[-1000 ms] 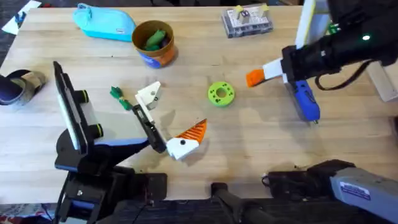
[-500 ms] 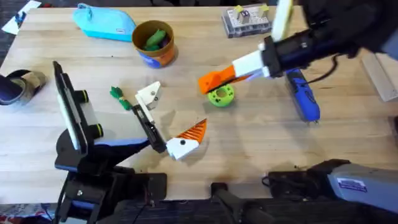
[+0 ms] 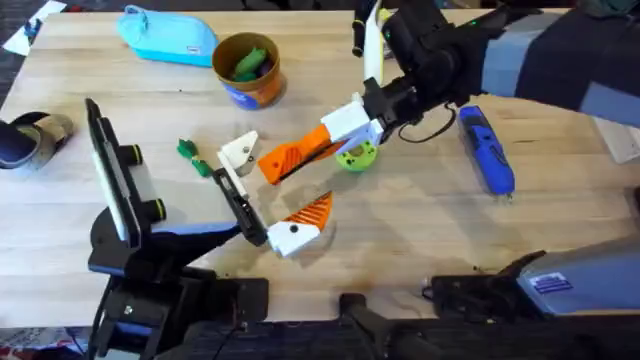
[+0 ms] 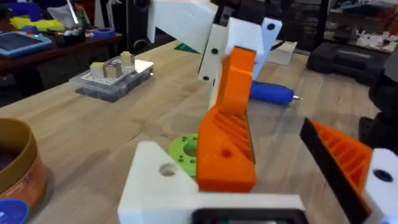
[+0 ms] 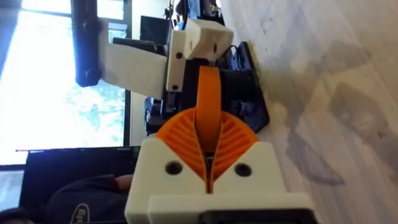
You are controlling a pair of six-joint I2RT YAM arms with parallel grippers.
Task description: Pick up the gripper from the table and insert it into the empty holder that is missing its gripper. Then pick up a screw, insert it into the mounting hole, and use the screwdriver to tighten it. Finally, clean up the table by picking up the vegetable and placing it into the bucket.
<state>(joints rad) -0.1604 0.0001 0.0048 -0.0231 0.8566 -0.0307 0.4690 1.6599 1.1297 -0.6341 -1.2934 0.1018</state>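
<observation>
- Orange ribbed gripper [image 3: 300, 152], carried above the desk [image 3: 400, 230] by right tool [image 3: 375, 110], clamped on its tip; base near empty holder [image 3: 238, 152].
- Left tool [image 4: 249, 211]: open.
- Blue screwdriver [image 3: 487, 150] flat on desk, right side.
- Green vegetable [image 3: 192, 156] beside holder.
- Bucket [image 3: 246, 68] at rear.

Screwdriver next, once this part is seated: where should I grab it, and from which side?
Take the screwdriver by the middle of its blue body, coming straight down from above and closing across its width. It lies flat on the table, metal tip pointing toward the near edge, with bare wood along both long sides. The tip looks too thin to hold well.
</observation>
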